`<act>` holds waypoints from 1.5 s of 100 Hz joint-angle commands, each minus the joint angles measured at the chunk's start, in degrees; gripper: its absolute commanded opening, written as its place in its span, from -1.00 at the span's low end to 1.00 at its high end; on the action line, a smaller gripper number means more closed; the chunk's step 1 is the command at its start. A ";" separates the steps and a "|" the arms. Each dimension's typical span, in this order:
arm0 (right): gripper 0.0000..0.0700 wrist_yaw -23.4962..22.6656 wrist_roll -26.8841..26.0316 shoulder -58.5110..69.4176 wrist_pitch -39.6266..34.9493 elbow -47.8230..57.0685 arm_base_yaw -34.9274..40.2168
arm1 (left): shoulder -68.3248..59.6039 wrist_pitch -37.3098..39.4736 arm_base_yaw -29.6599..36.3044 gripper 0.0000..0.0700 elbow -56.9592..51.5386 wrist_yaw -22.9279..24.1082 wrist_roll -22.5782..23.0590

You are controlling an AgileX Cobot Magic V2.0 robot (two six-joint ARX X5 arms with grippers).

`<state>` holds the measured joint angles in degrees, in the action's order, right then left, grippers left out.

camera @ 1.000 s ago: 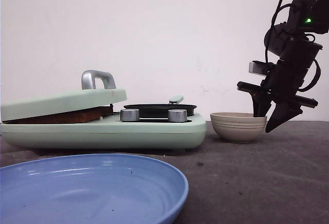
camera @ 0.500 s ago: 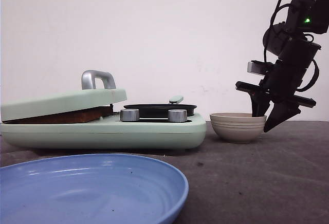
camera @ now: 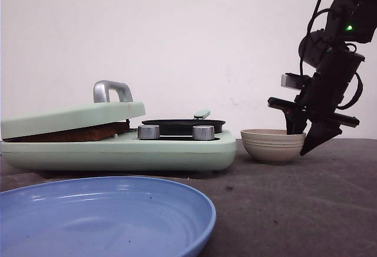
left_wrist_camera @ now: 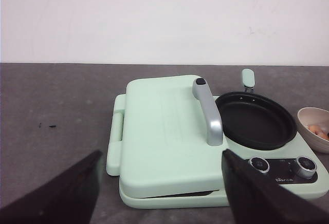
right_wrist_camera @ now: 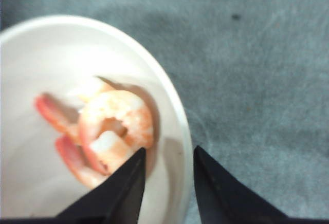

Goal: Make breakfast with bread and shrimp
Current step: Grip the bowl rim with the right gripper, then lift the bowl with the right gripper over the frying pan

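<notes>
Two shrimp (right_wrist_camera: pixel 105 134) lay in the beige bowl (camera: pixel 273 145) at my 2 o'clock; my right gripper (right_wrist_camera: pixel 168 183) straddled its rim, fingers parted, empty. Bread (camera: pixel 70 133) sat pressed under the green sandwich maker's (camera: pixel 118 151) lid (only its brown edge showed). My left gripper (left_wrist_camera: pixel 159 193) hovered spread wide.

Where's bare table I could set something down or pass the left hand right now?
Free: the dark tabletop left of the green grill, seen from the left wrist, and the stretch in front of the bowl, right of the blue plate. Crowded: the bowl's rim, which the right hand straddles, one finger inside beside the shrimp.
</notes>
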<state>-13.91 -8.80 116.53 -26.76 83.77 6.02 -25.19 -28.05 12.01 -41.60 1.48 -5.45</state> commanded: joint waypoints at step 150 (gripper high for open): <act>-1.00 -7.32 0.28 -6.93 -2.71 1.16 0.24 | -0.24 0.63 0.00 0.15 -0.31 0.02 0.04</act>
<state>-20.91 -8.80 110.08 -30.00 83.96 6.00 -25.19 -28.03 12.01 -41.60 1.48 -5.48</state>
